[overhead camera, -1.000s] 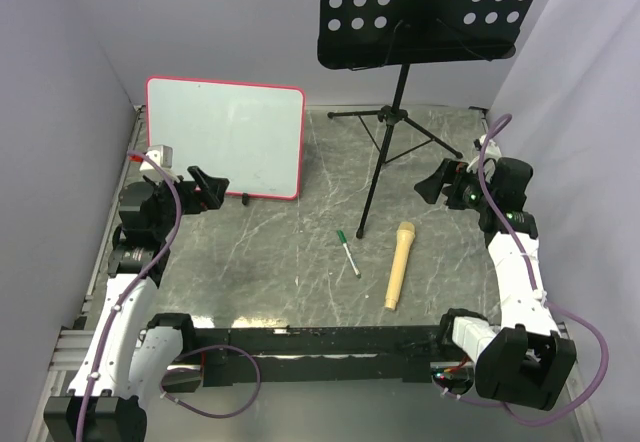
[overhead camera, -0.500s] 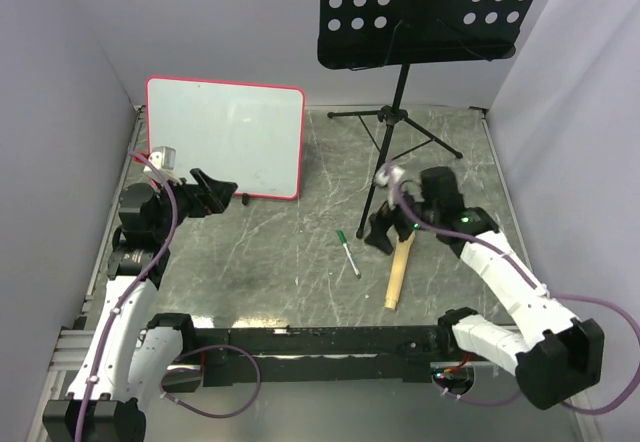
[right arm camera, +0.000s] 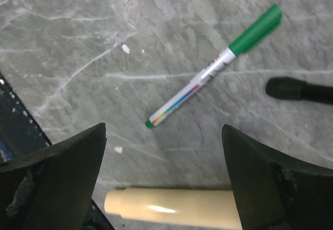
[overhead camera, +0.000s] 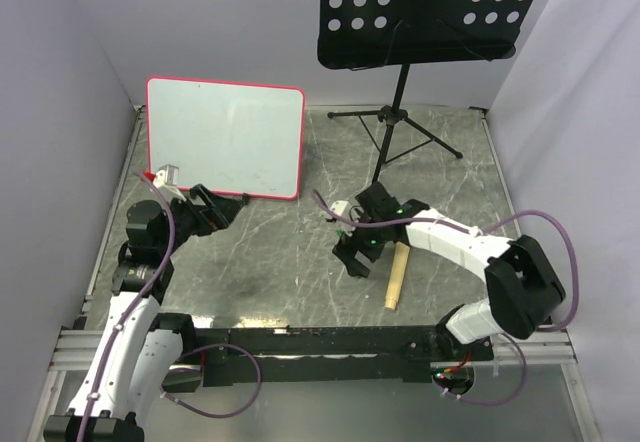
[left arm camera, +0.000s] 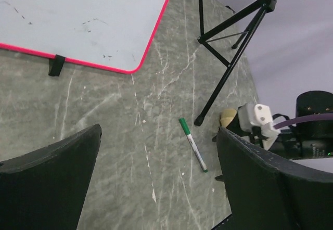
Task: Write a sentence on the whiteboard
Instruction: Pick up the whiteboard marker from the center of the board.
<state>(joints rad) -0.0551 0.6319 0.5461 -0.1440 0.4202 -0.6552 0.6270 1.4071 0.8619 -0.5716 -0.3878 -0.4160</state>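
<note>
Desk (overhead camera: 290, 252): grey marbled surface, closed in by pale lilac walls at the back and sides.
Whiteboard (overhead camera: 225, 139): stands at the back left of the desk, leaning toward the rear wall; it has a pink-red frame and is propped on a small black foot (left arm camera: 56, 64). Its face shows only faint dark specks.
Marker (right arm camera: 216, 66): white barrel with a green cap, lying flat near the middle of the desk, well apart from the whiteboard.
Left tool (overhead camera: 218, 208): fingers spread wide apart and holding nothing; it hovers just in front of the whiteboard's lower edge.
Right tool (overhead camera: 352, 254): fingers spread wide apart and holding nothing; it hangs over the marker, which lies between the two fingers in the wrist view. No contact is visible.
Beige stick (overhead camera: 396, 280): rounded rod lying flat on the desk, near the marker.
Music stand (overhead camera: 430, 12): black perforated tray on a tripod at the back right; one rubber-tipped leg (right arm camera: 299, 90) ends near the marker's cap.
</note>
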